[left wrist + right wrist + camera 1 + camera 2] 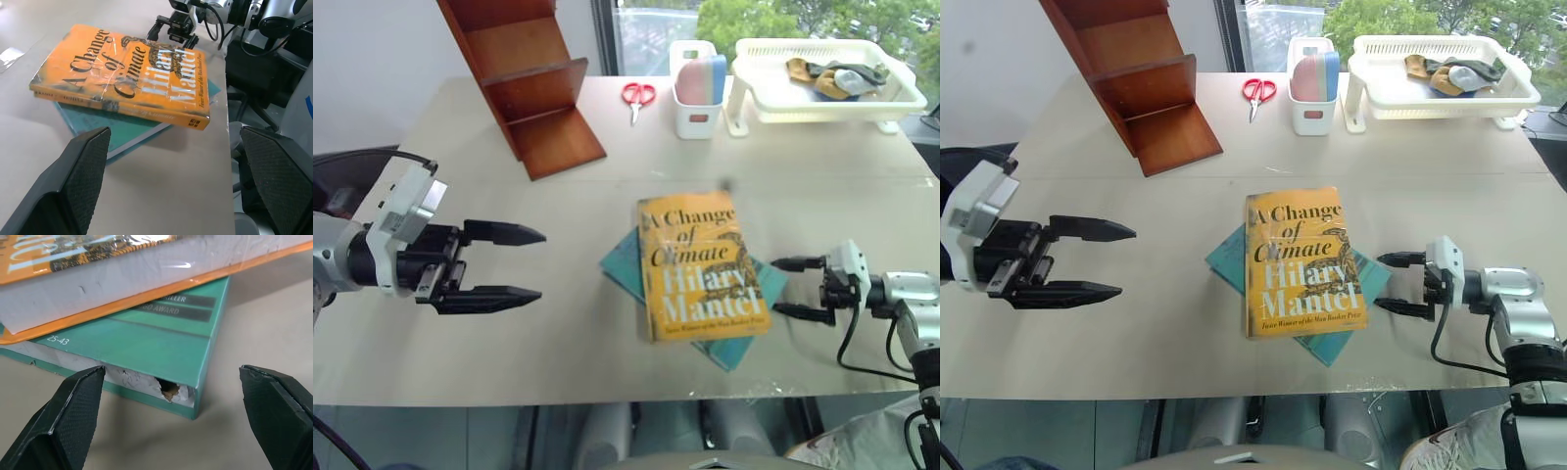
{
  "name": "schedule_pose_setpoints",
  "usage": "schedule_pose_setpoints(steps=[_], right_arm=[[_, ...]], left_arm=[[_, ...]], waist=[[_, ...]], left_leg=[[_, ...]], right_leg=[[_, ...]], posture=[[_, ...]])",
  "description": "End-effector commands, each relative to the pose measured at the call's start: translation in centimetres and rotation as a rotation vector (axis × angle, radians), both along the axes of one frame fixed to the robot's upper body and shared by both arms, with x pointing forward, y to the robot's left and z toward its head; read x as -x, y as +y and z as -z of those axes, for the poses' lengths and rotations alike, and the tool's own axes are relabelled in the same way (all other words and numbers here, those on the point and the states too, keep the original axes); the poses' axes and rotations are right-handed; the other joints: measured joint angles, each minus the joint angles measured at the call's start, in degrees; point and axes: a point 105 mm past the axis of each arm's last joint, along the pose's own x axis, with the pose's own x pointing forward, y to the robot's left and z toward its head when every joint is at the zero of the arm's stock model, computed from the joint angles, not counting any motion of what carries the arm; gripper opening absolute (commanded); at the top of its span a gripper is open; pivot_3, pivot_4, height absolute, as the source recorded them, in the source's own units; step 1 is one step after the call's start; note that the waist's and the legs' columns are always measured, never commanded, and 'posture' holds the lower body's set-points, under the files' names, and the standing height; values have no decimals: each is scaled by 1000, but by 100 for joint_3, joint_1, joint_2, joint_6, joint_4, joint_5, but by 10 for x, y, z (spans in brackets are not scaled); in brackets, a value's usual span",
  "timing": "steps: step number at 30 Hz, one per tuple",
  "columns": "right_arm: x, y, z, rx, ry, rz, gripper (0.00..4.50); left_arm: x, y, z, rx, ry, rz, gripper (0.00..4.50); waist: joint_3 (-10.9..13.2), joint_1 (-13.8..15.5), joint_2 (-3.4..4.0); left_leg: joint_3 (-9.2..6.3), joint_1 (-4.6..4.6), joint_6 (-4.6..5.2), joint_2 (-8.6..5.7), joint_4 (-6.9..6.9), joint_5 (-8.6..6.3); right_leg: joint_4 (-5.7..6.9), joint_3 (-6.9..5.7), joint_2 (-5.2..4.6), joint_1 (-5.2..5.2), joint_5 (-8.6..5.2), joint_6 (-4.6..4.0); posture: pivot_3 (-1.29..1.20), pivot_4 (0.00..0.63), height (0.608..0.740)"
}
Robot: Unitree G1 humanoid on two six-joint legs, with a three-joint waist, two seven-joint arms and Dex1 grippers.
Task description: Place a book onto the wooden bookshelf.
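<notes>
Right hand [799, 289] spread, just right of the book [702, 264] | book flat on teal book [628, 264], long axis near-far | left hand [509, 264] spread, farther off | bookshelf [524, 83] far-left

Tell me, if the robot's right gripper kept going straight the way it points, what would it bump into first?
Most likely the teal book: the open right gripper faces its corner, under the book. Height is hard to judge.
</notes>
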Motion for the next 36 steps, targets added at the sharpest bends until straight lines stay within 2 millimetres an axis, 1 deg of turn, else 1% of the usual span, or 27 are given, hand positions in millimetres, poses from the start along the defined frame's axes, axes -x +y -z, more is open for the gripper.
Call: schedule_pose_setpoints(steps=[1, 5, 7, 8, 10, 11, 14, 16, 18, 20, 22, 26, 30, 36], right_arm=[[7, -21, -8, 100, -24, -19, 4500], [10, -45, -28, 121, -31, 17, 4500], [10, -55, -34, 168, -30, 28, 4500], [11, -59, -37, 186, -28, 29, 4500], [7, -58, -47, 177, -39, 24, 4500], [4, -52, -52, 156, -45, 8, 4500], [-1, -31, -53, 139, -61, -65, 4500], [-9, -9, -56, 76, -84, -112, 4500], [-15, 7, -60, 32, -96, -139, 4500], [-19, 24, -51, 66, -98, -202, 4500], [-21, 48, -44, 82, -103, -279, 4500], [-27, 81, -47, 20, -126, -362, 4500], [-34, 99, -51, -10, -148, -392, 4500], [-41, 109, -55, -19, -184, -396, 4500]], left_arm=[[3, -1, -9, -4, -55, 0, 4441], [4, -1, -8, -2, -54, -6, 4441], [4, -3, -8, 3, -54, -9, 4441], [4, -3, -9, 5, -54, -9, 4441], [5, -3, -10, 6, -52, -11, 4441], [4, -2, -9, 2, -50, -14, 4441], [3, -2, -8, -4, -47, -16, 4441], [2, -3, -9, 0, -46, -13, 4441], [1, -3, -9, 1, -46, -11, 4441], [2, -2, -10, 2, -40, -13, 4441], [5, 0, -9, -7, -25, -20, 4441], [8, 5, -8, -7, -11, -43, 4441], [10, 12, -1, 6, 14, -82, 4441], [6, 21, 24, 75, 94, -181, 4441]], waist=[[1, 18, 0], [3, 7, 1], [3, -7, 1], [3, -11, 2], [3, -42, 2], [3, -62, 2], [3, -66, 2], [4, -62, 1], [5, -55, 1], [8, -37, 5], [9, -30, 2], [10, -38, 1], [11, -30, 3], [11, -37, 3]], left_leg=[[-1, -1, 0, -2, 0, 0], [0, -1, 0, -5, -1, 0], [1, 2, 0, -4, -1, 0], [1, 2, 0, -3, -1, 0], [3, 2, 0, -2, -1, 0], [5, 3, 0, 0, -1, 0], [9, 6, 0, 4, -1, 0], [6, 6, 0, 6, -1, 0], [6, 4, 0, 8, 0, 0], [5, 1, 0, 5, 0, 0], [3, -3, 0, 0, 0, 0], [-1, -4, -1, 2, -2, 0], [-1, -4, -1, 2, -2, 0], [-6, -2, -1, 1, -5, 0]], right_leg=[[-1, -1, -2, 0, 0, 0], [-1, 0, -6, 0, 0, 0], [1, 0, -5, 0, 0, 0], [1, 0, -4, 0, 0, 0], [1, 2, -4, -1, 0, 0], [1, 4, -3, -1, 0, 0], [2, 7, 1, -1, 0, 0], [2, 5, 4, -1, 0, -1], [2, 5, 6, -2, 0, -1], [2, 4, 4, -3, 0, -1], [0, 3, 0, -5, 0, 0], [1, -1, 2, -7, 0, -1], [1, -2, 2, -7, 0, -1], [1, -7, -2, -7, 0, -2]], posture=[[0, 150, 740], [0, 150, 740], [0, 150, 740], [0, 150, 740], [0, 150, 740], [0, 150, 740], [0, 150, 740], [0, 150, 740], [0, 150, 740], [0, 150, 740], [0, 150, 740], [0, 150, 740], [0, 150, 740], [0, 150, 740]])
